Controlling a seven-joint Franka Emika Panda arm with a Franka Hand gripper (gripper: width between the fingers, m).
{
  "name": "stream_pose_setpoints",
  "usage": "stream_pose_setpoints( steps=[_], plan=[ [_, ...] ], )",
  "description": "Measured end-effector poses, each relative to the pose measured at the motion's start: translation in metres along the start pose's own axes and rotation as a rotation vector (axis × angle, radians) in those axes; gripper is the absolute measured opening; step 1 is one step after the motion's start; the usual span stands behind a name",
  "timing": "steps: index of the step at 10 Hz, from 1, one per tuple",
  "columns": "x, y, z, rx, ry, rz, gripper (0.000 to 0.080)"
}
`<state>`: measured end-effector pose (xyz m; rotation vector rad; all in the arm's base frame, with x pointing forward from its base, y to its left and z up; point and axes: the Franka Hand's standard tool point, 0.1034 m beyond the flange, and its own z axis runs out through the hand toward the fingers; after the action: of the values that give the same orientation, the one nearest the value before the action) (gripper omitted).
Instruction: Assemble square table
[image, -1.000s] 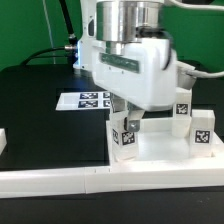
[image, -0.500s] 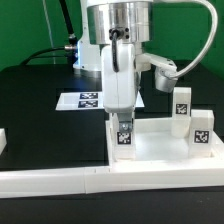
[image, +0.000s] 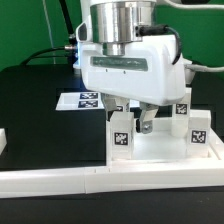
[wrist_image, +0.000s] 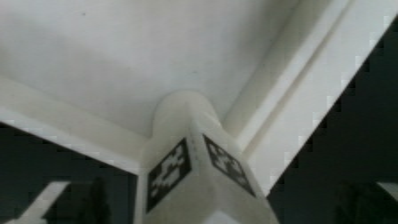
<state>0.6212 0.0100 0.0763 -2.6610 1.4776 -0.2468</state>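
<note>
Hanging low over the square tabletop (image: 160, 150), the gripper (image: 131, 116) stood with its fingers spread on either side of a tagged leg block (image: 120, 133) upright at the top's near corner. Two more leg blocks (image: 200, 130) stood upright on the far side of that tray, toward the exterior view's right. Beyond them the marker board (image: 82, 99) lay flat on the black table (image: 40, 110), and a white barrier wall (image: 60, 181) ran along the front.

Claw (image: 130, 118) vertical, fingers pointing down
</note>
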Motion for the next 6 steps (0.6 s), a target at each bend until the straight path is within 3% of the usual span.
stream_pose_setpoints(
  steps=[4,6],
  plan=[
    [0.0054,0.0016,0.0011,-0.047,0.015,-0.67,0.0649],
    [0.0077,0.0016,0.0009,-0.048,0.018,-0.684,0.0649]
  ],
)
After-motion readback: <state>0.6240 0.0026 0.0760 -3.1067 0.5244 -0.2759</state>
